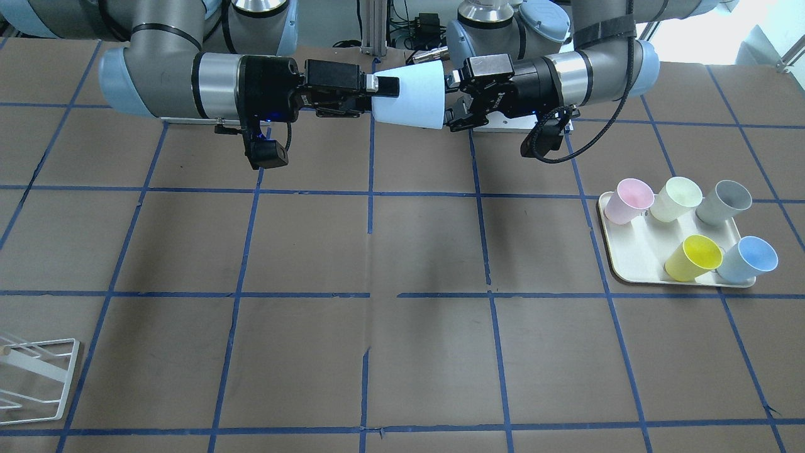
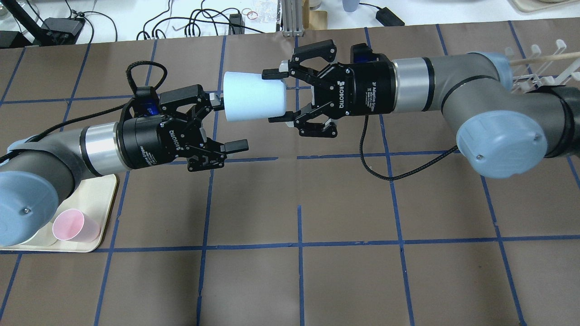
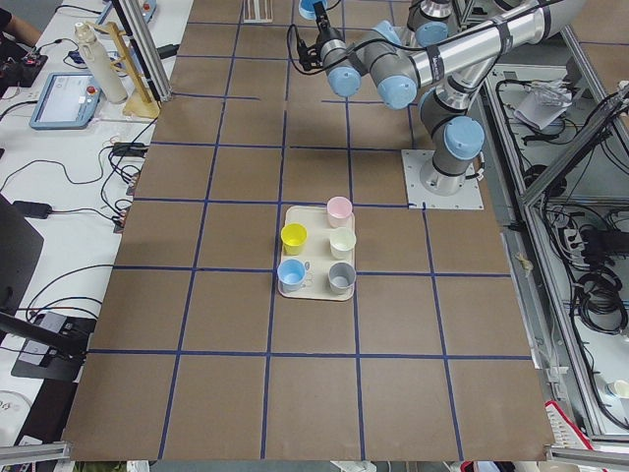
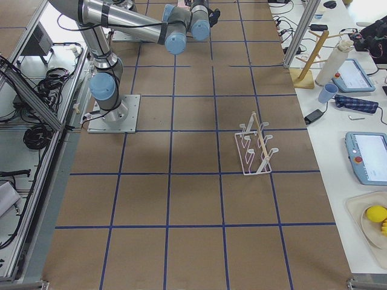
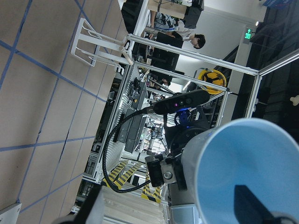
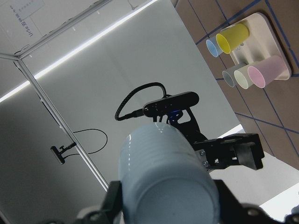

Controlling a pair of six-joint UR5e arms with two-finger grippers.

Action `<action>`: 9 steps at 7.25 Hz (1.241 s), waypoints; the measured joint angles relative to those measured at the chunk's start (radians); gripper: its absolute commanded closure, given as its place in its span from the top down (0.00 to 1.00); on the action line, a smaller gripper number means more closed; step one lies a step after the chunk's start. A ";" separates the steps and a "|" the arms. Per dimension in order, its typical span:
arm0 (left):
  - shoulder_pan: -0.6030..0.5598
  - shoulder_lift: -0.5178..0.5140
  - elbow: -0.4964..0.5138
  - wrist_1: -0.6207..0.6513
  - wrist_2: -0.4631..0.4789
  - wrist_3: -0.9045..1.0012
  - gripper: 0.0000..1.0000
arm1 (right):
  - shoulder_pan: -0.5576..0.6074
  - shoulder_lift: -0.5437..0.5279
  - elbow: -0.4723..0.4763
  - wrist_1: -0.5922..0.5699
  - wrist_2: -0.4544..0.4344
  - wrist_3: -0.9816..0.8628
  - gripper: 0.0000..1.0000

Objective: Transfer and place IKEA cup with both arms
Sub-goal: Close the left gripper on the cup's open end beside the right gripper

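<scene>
The IKEA cup [image 2: 253, 96], pale blue, is held on its side in the air between both arms over the far middle of the table; it also shows in the front view [image 1: 409, 97]. My right gripper [image 2: 275, 96] is shut on its narrow base end, one finger on each side. My left gripper [image 2: 229, 123] is open at the cup's mouth: one finger reaches into the rim, the other stands well apart from the cup. The left wrist view looks into the cup's bright blue inside [image 5: 243, 168]. The right wrist view shows its base [image 6: 163, 177].
A cream tray [image 1: 635, 264] on the robot's left holds a pink cup [image 1: 629, 200], a pale yellow-green cup [image 1: 676, 198], a grey cup [image 1: 723, 202], a yellow cup [image 1: 695, 257] and a second blue cup [image 1: 748, 259]. A white wire rack [image 4: 257, 148] stands on the robot's right.
</scene>
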 measured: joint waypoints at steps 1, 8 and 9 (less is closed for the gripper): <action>0.000 -0.002 -0.003 0.001 -0.024 0.000 0.86 | 0.000 0.003 0.000 0.001 0.000 0.001 0.00; -0.005 -0.004 -0.007 0.002 -0.039 0.016 0.28 | 0.000 0.007 -0.002 0.023 -0.001 0.003 0.00; -0.005 -0.002 -0.007 0.002 -0.036 0.022 0.15 | 0.000 0.007 -0.002 0.023 -0.001 0.003 0.00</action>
